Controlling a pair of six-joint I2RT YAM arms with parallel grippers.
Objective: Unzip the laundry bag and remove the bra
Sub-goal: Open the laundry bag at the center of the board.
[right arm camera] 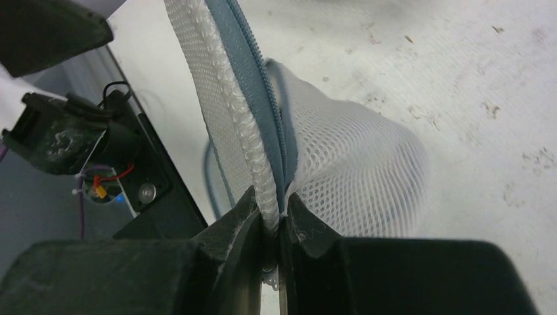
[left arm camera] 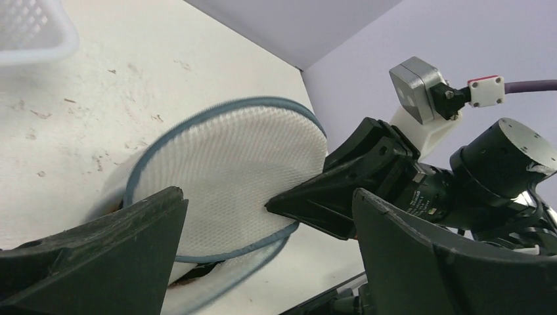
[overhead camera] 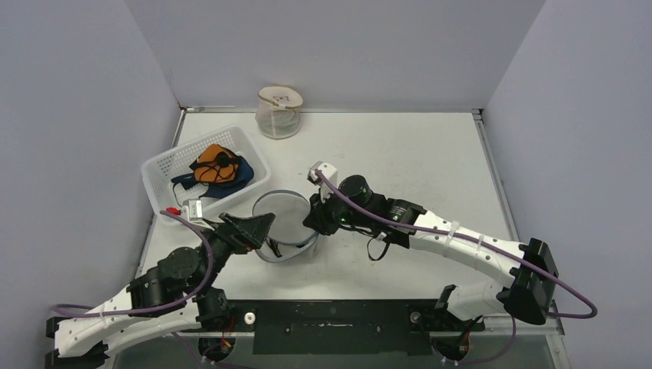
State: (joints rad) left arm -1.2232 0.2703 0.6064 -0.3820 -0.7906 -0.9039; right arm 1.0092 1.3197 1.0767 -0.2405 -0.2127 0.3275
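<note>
Right in the middle of the table (overhead camera: 430,154), the round white mesh laundry bag (overhead camera: 281,219) sat tipped up on its edge, just off the corner of the white basket (overhead camera: 154,173) and caught between the two arms. The right gripper (right arm camera: 276,220) had it: jaws pressed all but together, pinching the bag's rim where the blue-grey zipper (right arm camera: 253,98) ran along the seam, mesh and tape squeezed flat between the black fingertips. From that wrist camera the zipper teeth looked parted along the stretch in view, and the bag's body bulged away to the right, resting on the scuffed white tabletop. Over on the other side, the left gripper (overhead camera: 261,228) was spread as wide as it goes and held nothing; its two fingers (left arm camera: 118,256) framed the bag's flat round face from the near side, pointing at it but apart from it. In the left wrist view the bag's blue-trimmed disc leaned towards the camera, with the right gripper's tip biting the lower right of its rim. Whether the bra lay inside could not be told through the mesh. The basket held a bundle of orange and dark blue cloth (overhead camera: 217,167), and a mesh bag with a beige top stood at the far edge of the table, well apart from the action.
</note>
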